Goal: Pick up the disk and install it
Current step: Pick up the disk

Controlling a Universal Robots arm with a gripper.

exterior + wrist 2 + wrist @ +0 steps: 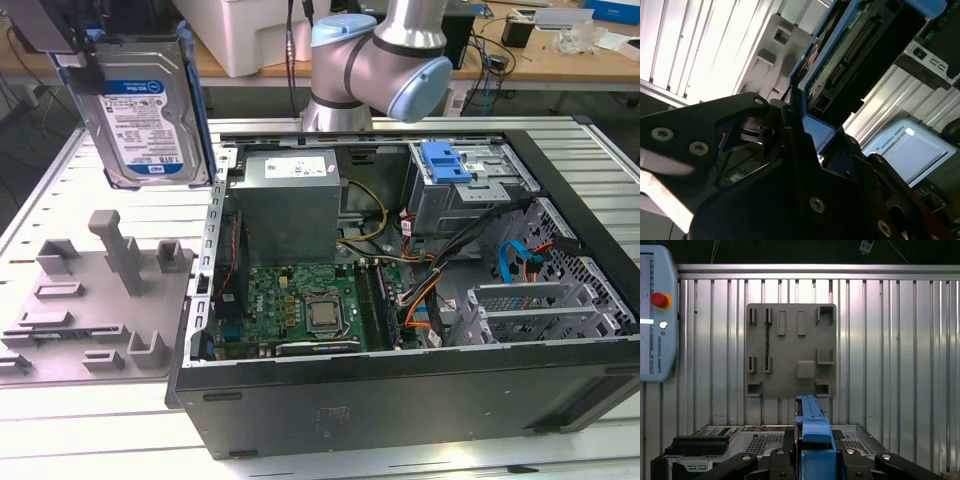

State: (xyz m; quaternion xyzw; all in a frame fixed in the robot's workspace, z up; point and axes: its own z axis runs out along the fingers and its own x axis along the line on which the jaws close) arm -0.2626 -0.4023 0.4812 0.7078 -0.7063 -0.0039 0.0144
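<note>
"Exterior view puts your hand above and just outside the computer case, past its wall on that view's left. It is clamped on the top edge of the disk, which hangs upright in the air."

"Agreed. In both wrist views you can see the hold is on the blue carrier, not the bare metal. Reckon on the disk being stiff and fairly heavy for its size. Held by one edge, it may want to swing."

"Below it, beside the case, the grey fixture plate lies on the ribbed surface. Your disk is clear of both."

"Inside the case, at the far end from your disk, stands the drive cage with a blue tab. Treat the disk as fragile. Its smooth metal would likely slip, and the connector edge is exposed, so the plastic frame looks the safer place to grip."
</note>
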